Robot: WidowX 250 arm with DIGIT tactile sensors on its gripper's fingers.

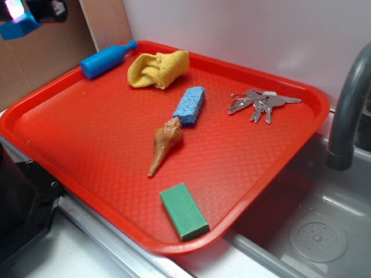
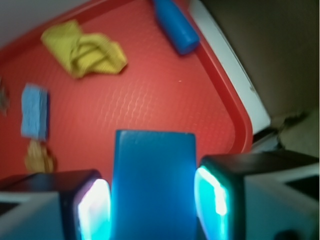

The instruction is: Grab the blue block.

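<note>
The blue block (image 2: 154, 175) is a smooth, medium-blue rectangular piece held between my gripper's (image 2: 155, 200) two glowing pads, which press on its left and right faces. In the exterior view the gripper (image 1: 22, 16) hangs at the top left corner, well above the red tray (image 1: 87, 168), with the blue block (image 1: 17, 29) sticking out below it. The block touches nothing on the tray. Most of the arm is out of view.
On the tray lie a blue bottle (image 1: 107, 58), a yellow cloth (image 1: 157, 69), a light-blue sponge (image 1: 190, 105), a seashell (image 1: 165, 142), a green block (image 1: 184, 210) and keys (image 1: 261, 103). A sink (image 1: 319, 231) and faucet (image 1: 348, 110) stand to the right.
</note>
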